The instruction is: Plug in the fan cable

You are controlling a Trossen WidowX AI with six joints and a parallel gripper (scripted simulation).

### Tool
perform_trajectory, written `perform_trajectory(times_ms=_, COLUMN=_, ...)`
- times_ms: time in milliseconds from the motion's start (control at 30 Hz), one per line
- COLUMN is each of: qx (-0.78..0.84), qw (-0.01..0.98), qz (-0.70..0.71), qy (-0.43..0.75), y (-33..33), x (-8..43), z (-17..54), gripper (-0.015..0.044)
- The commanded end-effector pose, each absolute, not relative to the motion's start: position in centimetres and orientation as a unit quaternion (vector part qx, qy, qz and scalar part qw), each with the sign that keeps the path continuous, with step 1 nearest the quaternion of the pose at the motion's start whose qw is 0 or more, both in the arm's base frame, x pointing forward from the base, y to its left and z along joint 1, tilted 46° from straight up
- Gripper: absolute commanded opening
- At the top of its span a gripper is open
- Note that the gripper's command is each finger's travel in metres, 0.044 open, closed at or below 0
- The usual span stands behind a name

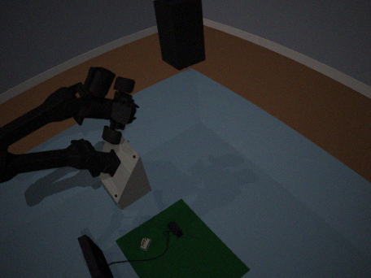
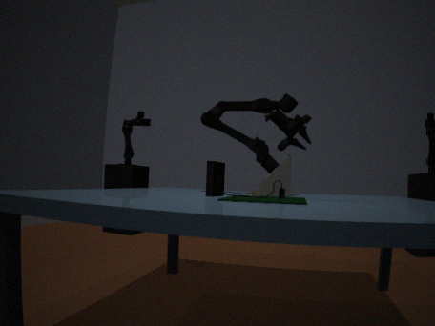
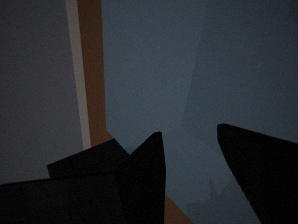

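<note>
The green board [image 1: 207, 248] [image 2: 296, 201] lies on the table. The pale four-pin header [image 1: 145, 244] [image 2: 254, 193] stands on it, with its pins showing and nothing over them. The black plug [image 1: 176, 229] [image 2: 281, 193] is on the board too, apart from the header. A thin dark cable [image 1: 142, 260] runs from it to the fan [image 1: 93, 254] [image 2: 216, 178], a dark upright slab beside the board. My gripper [image 2: 308, 146] [image 3: 189, 135] is open and empty, high above the table and well away from the plug. Its fingertips are too dark to separate in the top view.
A pale wedge-shaped block [image 1: 132, 187] [image 2: 283, 178] with dark holes stands beside the board, close to the arm's lower links. A tall dark box [image 1: 181, 34] stands beyond the table corner. Other small arms on dark pedestals [image 2: 126, 176] show in the background of the exterior view.
</note>
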State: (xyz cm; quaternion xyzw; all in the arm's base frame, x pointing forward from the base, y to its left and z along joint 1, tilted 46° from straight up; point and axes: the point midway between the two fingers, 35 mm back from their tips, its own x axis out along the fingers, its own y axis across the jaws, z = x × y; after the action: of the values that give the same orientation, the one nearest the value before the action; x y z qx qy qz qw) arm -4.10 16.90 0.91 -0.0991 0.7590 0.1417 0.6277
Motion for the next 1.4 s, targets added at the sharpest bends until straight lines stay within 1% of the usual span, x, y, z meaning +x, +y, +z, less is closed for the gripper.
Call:
perform_trajectory(times_ms=0, qx=-0.099, qw=0.628, qz=0.142, qy=0.759, y=16.9, x=-4.1, z=0.9, gripper=0.0177)
perform_trajectory(times_ms=167, qx=-0.098, qw=0.636, qz=0.13, qy=0.754, y=17.3, x=-3.3, z=1.0, gripper=0.0308)
perform_trajectory(times_ms=333, qx=-0.098, qw=0.685, qz=0.037, qy=0.721, y=19.4, x=3.4, z=1.4, gripper=0.0439)
perform_trajectory(times_ms=467, qx=-0.114, qw=0.704, qz=-0.045, qy=0.7, y=19.4, x=9.5, z=1.6, gripper=0.044)
perform_trajectory(times_ms=600, qx=-0.144, qw=0.699, qz=-0.128, qy=0.688, y=17.8, x=15.8, z=1.5, gripper=0.044)
perform_trajectory(times_ms=767, qx=-0.195, qw=0.662, qz=-0.223, qy=0.689, y=13.5, x=23.1, z=1.0, gripper=0.044)
perform_trajectory(times_ms=900, qx=-0.249, qw=0.61, qz=-0.282, qy=0.698, y=8.8, x=27.5, z=0.4, gripper=0.044)
perform_trajectory(times_ms=1167, qx=-0.258, qw=0.6, qz=-0.29, qy=0.7, y=7.8, x=28.2, z=0.2, gripper=0.044)
perform_trajectory(times_ms=1367, qx=-0.258, qw=0.6, qz=-0.291, qy=0.7, y=4.9, x=28.5, z=-2.6, gripper=0.044)
